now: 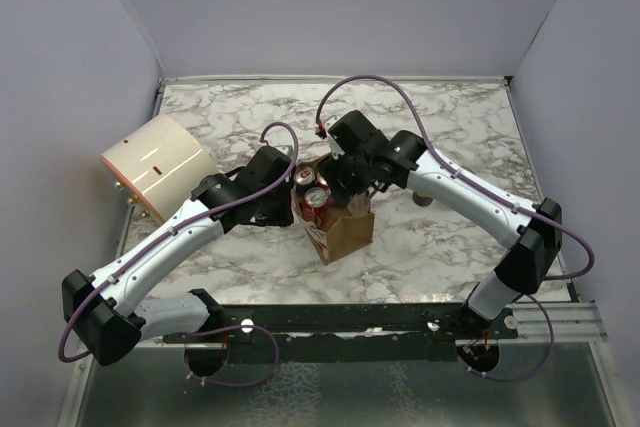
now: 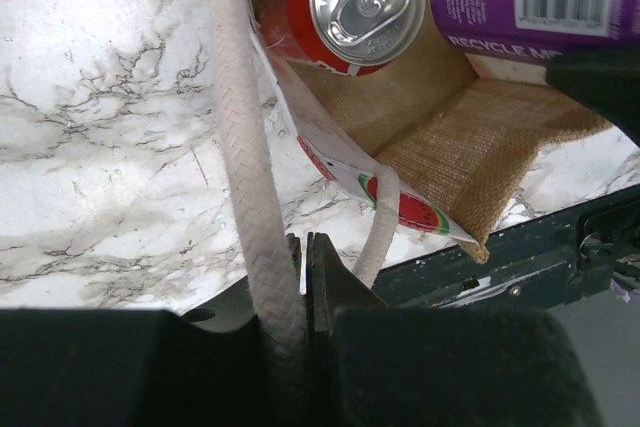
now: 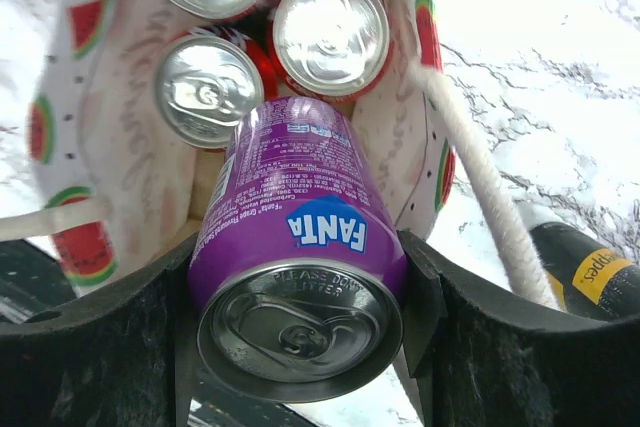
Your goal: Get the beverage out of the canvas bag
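Purple can (image 3: 290, 217) is clamped in your right gripper (image 3: 297, 322) at the mouth of the canvas bag (image 1: 345, 232), left gripper (image 2: 300, 277) pinching a rope handle (image 2: 245, 167); lifting it clear remains.

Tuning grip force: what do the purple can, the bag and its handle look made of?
The purple Fanta can looks aluminium: glossy printed wall, bare shiny metal end. The canvas bag is coarse, matte, burlap-like woven fabric, with a smoother white printed lining. The handle is white braided rope, probably cotton.
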Motion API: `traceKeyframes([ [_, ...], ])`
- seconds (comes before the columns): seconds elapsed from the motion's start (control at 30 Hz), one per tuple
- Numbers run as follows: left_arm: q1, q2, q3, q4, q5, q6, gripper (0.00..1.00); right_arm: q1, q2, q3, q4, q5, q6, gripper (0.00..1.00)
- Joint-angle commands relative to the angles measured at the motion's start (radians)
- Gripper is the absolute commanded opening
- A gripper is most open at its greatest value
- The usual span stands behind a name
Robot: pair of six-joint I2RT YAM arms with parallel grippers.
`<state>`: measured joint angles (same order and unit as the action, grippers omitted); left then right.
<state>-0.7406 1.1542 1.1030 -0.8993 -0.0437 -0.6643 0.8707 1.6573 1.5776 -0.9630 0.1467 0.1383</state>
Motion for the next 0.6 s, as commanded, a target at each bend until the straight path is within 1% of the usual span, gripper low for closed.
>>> traceKeyframes([
  [0.0, 0.004, 0.001, 0.004, 0.008, -0.009, -0.011, 0.10, 0.001, -0.090, 0.058, 0.053, -0.049, 0.029, 0.14],
  [0.13, 0.004, 0.009, 0.010, 0.010, -0.008, -0.011, 0.10, 0.001, -0.120, 0.093, 0.071, -0.090, 0.028, 0.09],
  [0.23, 0.004, 0.011, 0.014, 0.009, -0.010, -0.012, 0.10, 0.001, -0.140, 0.115, 0.107, -0.137, 0.023, 0.08],
  [0.37, 0.004, 0.010, 0.015, 0.013, -0.013, -0.013, 0.10, 0.000, -0.151, 0.152, 0.133, -0.155, 0.034, 0.05],
  [0.47, 0.004, 0.010, 0.014, 0.015, -0.015, -0.014, 0.10, 0.001, -0.159, 0.186, 0.146, -0.145, 0.046, 0.05],
  [0.57, 0.005, 0.011, 0.017, 0.014, -0.015, -0.013, 0.10, 0.001, -0.176, 0.203, 0.159, -0.089, 0.055, 0.03],
])
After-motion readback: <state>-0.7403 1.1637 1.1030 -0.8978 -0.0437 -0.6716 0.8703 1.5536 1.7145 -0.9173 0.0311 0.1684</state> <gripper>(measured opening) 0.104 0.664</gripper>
